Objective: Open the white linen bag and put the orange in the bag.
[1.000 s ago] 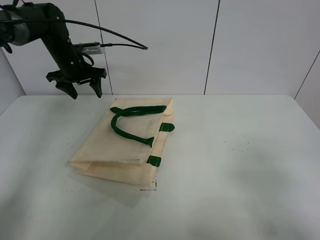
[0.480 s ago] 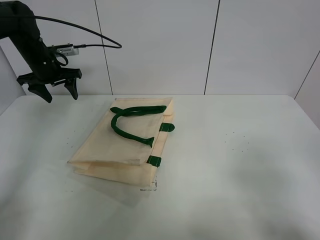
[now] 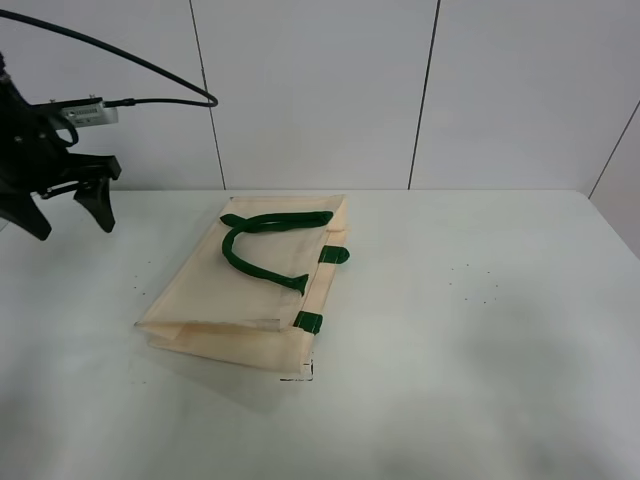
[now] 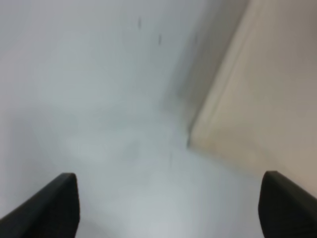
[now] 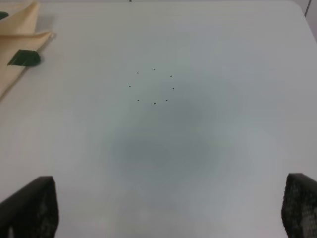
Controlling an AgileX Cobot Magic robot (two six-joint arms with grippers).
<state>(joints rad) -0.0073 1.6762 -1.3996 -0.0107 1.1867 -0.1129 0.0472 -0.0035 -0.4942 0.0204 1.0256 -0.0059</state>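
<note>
White linen bag [image 3: 245,295] flat on white table [image 3: 480,330], left gripper [image 3: 65,212] spread wide, raised at far-left edge

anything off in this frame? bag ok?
The bag lies flat and closed on the table, handles folded on top, no damage visible. Odd part: no orange shows in any view. The left tool is open, up at the far left edge, away from the bag. The right tool is open over bare table.
</note>
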